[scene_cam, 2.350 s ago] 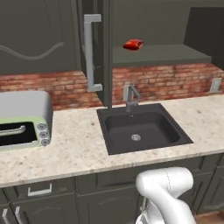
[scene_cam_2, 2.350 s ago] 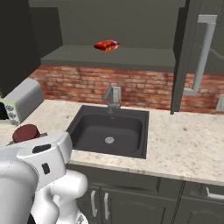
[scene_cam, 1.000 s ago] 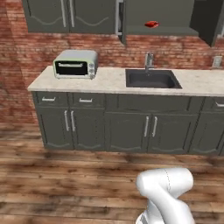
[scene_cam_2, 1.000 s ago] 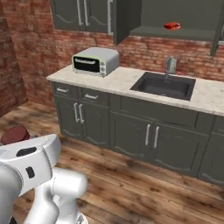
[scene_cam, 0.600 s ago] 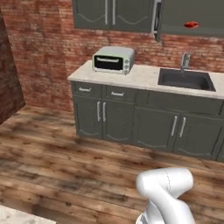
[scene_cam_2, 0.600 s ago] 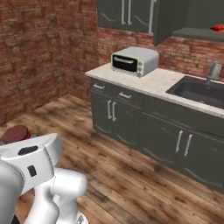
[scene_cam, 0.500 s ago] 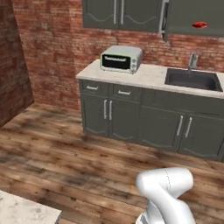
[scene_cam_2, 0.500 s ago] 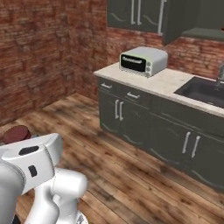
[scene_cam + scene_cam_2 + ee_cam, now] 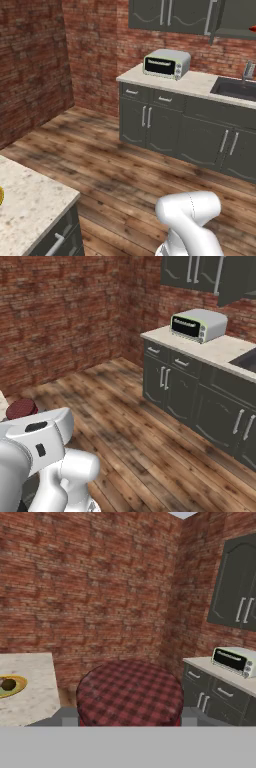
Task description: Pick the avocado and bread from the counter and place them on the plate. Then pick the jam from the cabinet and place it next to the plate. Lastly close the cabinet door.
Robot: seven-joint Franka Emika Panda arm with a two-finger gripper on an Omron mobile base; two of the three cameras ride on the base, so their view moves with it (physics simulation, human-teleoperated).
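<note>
Base: swinging away from sink toward plate [image 9: 11,685] counter [image 9: 31,688].
Tool: clamping jam [image 9: 130,693].
Remaining: placing jam, closing cabinet door.

Even, shadowless light — soft, low-resolution

The beige counter [image 9: 35,687] carries the yellow plate [image 9: 17,688] (dark avocado [image 9: 8,684] on it).

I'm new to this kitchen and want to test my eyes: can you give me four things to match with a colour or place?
Things:
1 toaster oven
2 plate
3 checked jar
4 floor

Descriptions:
a yellow
b brown wooden planks
c on the counter over the grey drawers
d red, close up in the hand view

Pairs: 1-c; 2-a; 3-d; 4-b
</note>
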